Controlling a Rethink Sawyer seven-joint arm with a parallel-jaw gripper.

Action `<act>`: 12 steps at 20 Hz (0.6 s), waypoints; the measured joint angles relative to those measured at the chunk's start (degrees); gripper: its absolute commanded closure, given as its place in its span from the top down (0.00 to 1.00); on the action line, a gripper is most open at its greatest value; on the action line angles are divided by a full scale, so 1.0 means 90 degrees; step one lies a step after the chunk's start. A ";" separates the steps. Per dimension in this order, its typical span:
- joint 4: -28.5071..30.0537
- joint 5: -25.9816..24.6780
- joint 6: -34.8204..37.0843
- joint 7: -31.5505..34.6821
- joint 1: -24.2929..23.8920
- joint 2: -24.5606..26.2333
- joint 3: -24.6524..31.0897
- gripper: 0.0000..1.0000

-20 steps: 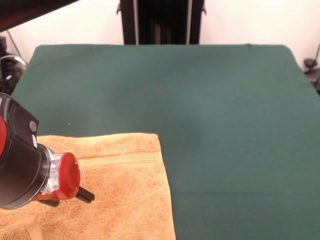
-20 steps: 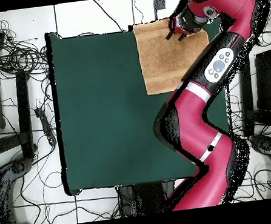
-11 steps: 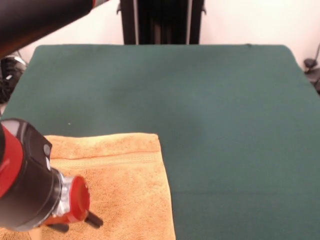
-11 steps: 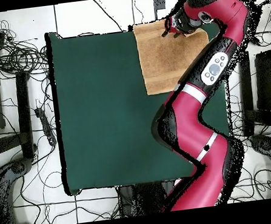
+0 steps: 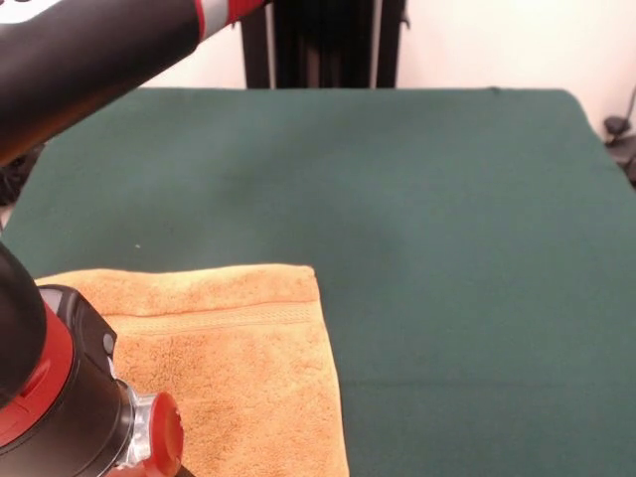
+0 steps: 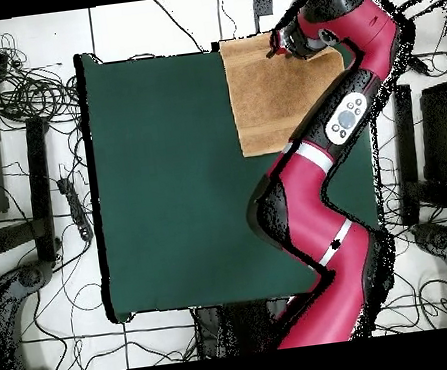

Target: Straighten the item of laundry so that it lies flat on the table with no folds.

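The item of laundry, an orange-tan towel (image 5: 238, 378), lies at the lower left of the front view, with a flat woven band (image 5: 229, 318) near its far edge. Its visible part looks flat on the green table (image 5: 447, 199). Seen from overhead, the towel (image 6: 262, 98) sits at the table's (image 6: 167, 180) top edge, right of centre. My gripper (image 6: 276, 47) hangs over the towel's top edge there. In the front view only its red-and-black wrist (image 5: 70, 417) shows, low over the towel, and its tip is cut off by the picture's bottom edge.
My red arm (image 6: 319, 191) crosses the table's right side and covers the towel's right part in the overhead view. A black arm link (image 5: 89, 50) crosses the front view's top left. Cables (image 6: 25, 91) lie on the floor left of the table.
The gripper has moved along the towel toward the table's edge, sliding down out of the front view. The upper arm link has swung further into that view. The towel looks unchanged.
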 measured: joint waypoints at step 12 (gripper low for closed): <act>0.0000 -0.0187 0.0027 -0.0565 0.0000 -0.0118 0.0002 1.00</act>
